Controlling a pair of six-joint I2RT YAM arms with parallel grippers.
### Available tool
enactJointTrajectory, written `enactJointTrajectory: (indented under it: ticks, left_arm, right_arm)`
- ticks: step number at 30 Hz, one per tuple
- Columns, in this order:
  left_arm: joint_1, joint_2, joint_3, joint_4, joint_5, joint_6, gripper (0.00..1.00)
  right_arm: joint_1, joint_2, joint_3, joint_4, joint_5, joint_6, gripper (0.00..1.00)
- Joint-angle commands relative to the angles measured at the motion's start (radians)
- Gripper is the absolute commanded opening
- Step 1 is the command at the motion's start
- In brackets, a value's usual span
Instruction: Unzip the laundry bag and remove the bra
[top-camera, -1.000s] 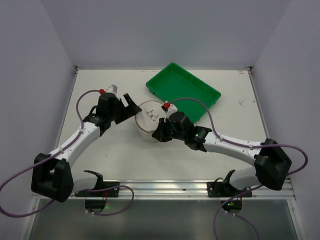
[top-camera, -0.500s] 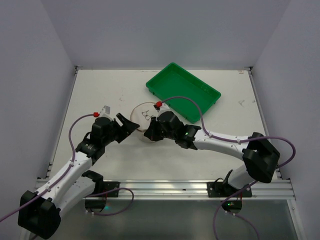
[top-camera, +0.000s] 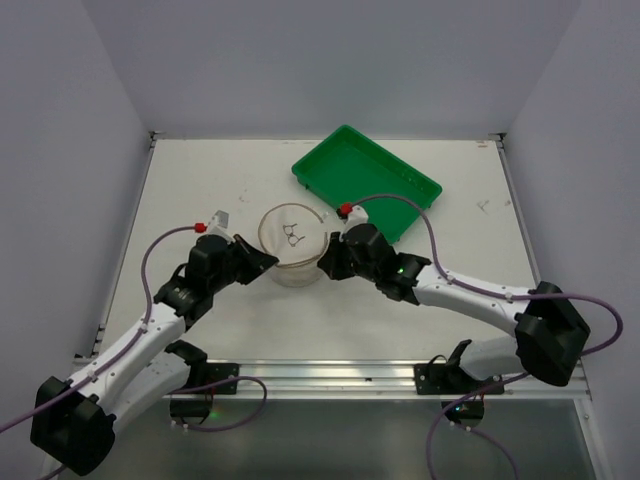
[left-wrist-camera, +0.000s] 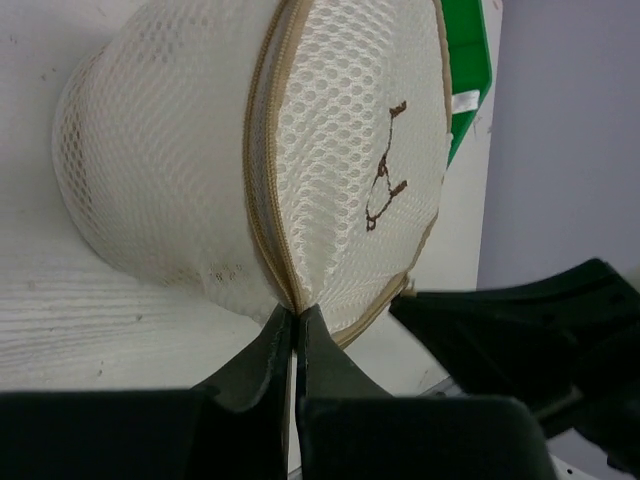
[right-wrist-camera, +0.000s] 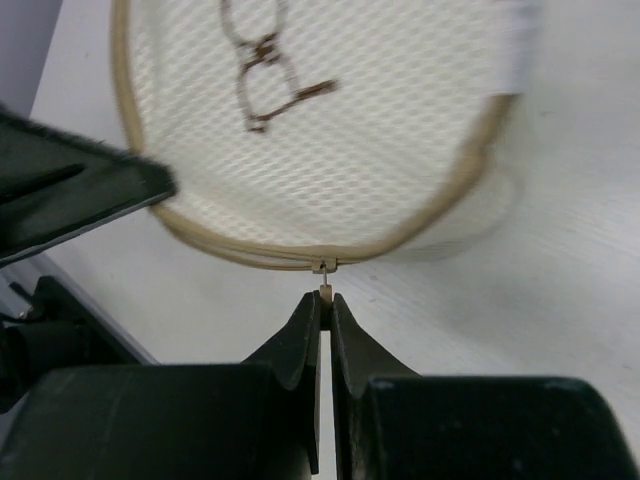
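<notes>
White tabletop (top-camera: 200, 180), plain grey walls all round, and mid-table sits the white round drum-shaped mesh laundry bag (top-camera: 292, 245), its flat face with the little black bra drawing turned up. The beige zipper tape (left-wrist-camera: 262, 180) circling that face looks closed as far as I can see, so I'd say the unzipping hasn't really got going. The right gripper (right-wrist-camera: 324, 300) has its fingers pressed together on the small metal zipper pull (right-wrist-camera: 325, 292), ready to drag it along. The left gripper (left-wrist-camera: 295, 315) is clamped tight on the bag's seam opposite, presumably to anchor it against sliding. Can't spot the bra through the mesh. The green rectangular plastic tray (top-camera: 365, 175) sits just behind
</notes>
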Motion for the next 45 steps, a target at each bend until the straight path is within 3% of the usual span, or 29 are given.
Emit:
enactJointTrajectory:
  ticks: [1,3,7,13,19,22,23,26,27,31,41,45]
  left_arm:
    - [0.011,-0.050,0.053,-0.100,0.035,0.104,0.00]
    - [0.022,-0.055,0.065,-0.166,0.118,0.172,0.00]
    - [0.022,-0.068,0.089,-0.297,0.183,0.291,0.00]
    - [0.023,-0.136,0.160,-0.481,0.010,0.344,0.00]
    - [0.025,-0.158,0.232,-0.496,-0.133,0.341,0.28]
    - [0.025,-0.154,0.257,-0.495,-0.177,0.347,0.48]
    - [0.025,-0.150,0.258,-0.493,-0.191,0.348,0.62]
    - [0.025,-0.147,0.264,-0.486,-0.204,0.345,0.84]
    - [0.026,-0.144,0.264,-0.480,-0.204,0.345,0.86]
    - [0.026,-0.098,0.278,-0.440,-0.184,0.351,0.84]
    - [0.027,0.129,0.402,-0.320,-0.205,0.428,0.59]
    - [0.030,0.197,0.436,-0.320,-0.214,0.454,0.57]
  right_arm:
    - [-0.122,-0.104,-0.071,-0.030,0.082,-0.105,0.00]
    - [-0.223,-0.151,-0.110,-0.032,0.099,-0.126,0.00]
    - [-0.302,-0.181,-0.104,-0.032,0.079,-0.206,0.00]
    - [-0.282,-0.123,-0.064,-0.043,-0.093,-0.237,0.00]
    - [-0.118,-0.113,-0.041,-0.142,-0.078,-0.228,0.00]
    - [-0.058,-0.139,-0.047,-0.175,-0.077,-0.174,0.21]
    - [-0.041,-0.161,-0.050,-0.179,-0.081,-0.162,0.35]
    - [-0.030,-0.214,-0.059,-0.196,-0.081,-0.131,0.56]
    - [-0.030,-0.228,-0.055,-0.214,-0.073,-0.131,0.66]
    - [-0.030,-0.296,-0.033,-0.259,-0.018,-0.140,0.81]
    - [-0.030,-0.395,-0.045,-0.262,0.030,-0.148,0.82]
    - [-0.030,-0.409,-0.053,-0.287,0.054,-0.134,0.82]
